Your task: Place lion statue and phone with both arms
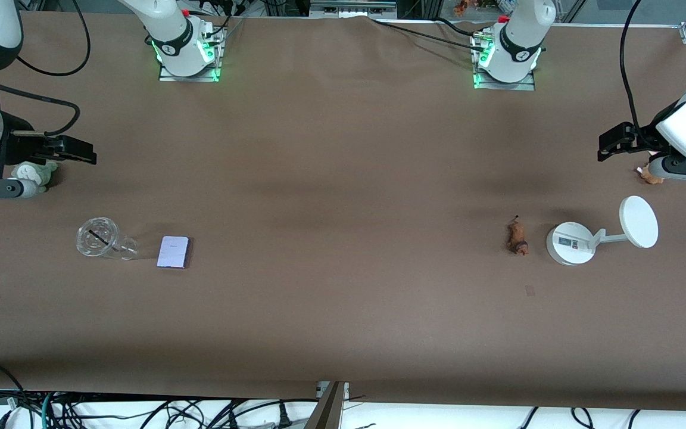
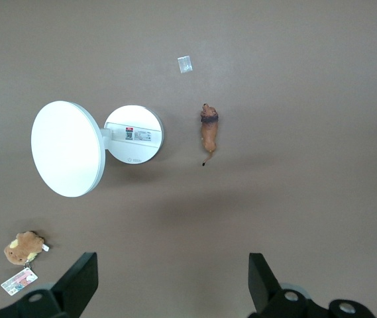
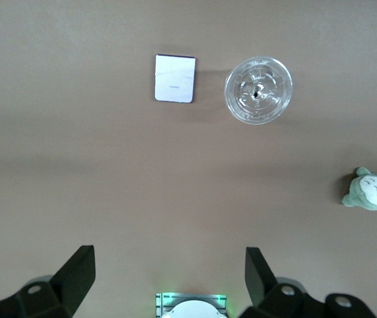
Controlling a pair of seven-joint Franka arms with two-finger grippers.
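Nothing is grasped yet. Both tools, left tool [image 2: 168, 281] and right tool [image 3: 168, 278], hang apart. The lion statue [image 1: 518, 238] lies at the stand's [image 1: 570, 243] nine o'clock; the phone [image 1: 173, 251] lies on the tabletop [image 1: 343, 179] at the cup's [image 1: 100, 238] three o'clock. Next, I judge, the left tool stays put and the right tool draws back.

The table holds one lion statue [image 1: 518, 238], one phone [image 1: 174, 251], one clear cup [image 1: 100, 238], one white stand [image 1: 575, 242] and two plush toys [image 1: 32, 176].

Matt brown cloth table [image 1: 343, 149], clear plastic cup [image 1: 102, 239].
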